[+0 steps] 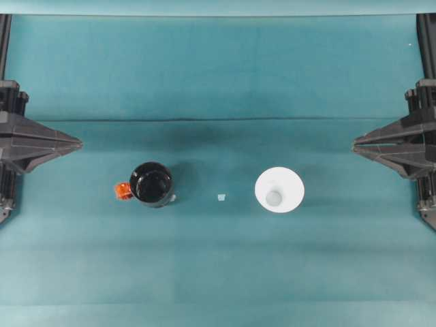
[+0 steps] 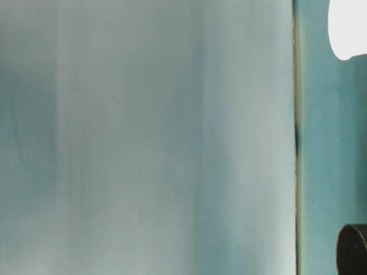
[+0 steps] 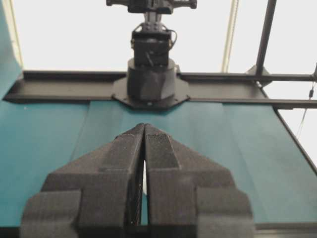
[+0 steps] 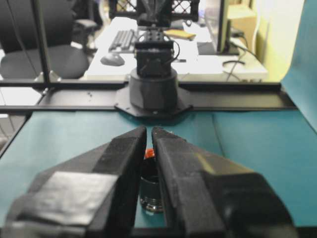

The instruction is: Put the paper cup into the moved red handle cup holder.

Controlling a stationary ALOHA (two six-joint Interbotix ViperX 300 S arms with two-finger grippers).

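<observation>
Left gripper [image 1: 80, 144] parked at the left edge of the teal table [image 1: 218, 82] in the overhead view, fingers pressed together to a point, holding nothing; from its own wrist camera, same gripper [image 3: 144, 127] closed tip to tip, with only a hairline gap lower down, facing the opposite arm's base [image 3: 150, 79] across the cloth. Right gripper [image 1: 354, 144] mirrored at the right edge, likewise drawn nearly shut and empty; in its wrist view, right gripper [image 4: 149, 130] showing a narrow slit between the fingers, with a sliver of the red handle cup holder [image 4: 151, 191] visible through it. Holder [image 1: 151, 184] standing upright left of centre, glossy black, red-orange tab sticking out on its left side. Paper cup [image 1: 279, 190] upright right of centre, white, well apart from the holder and from both grippers. Small pale scrap [image 1: 221, 197] lying between the two.
</observation>
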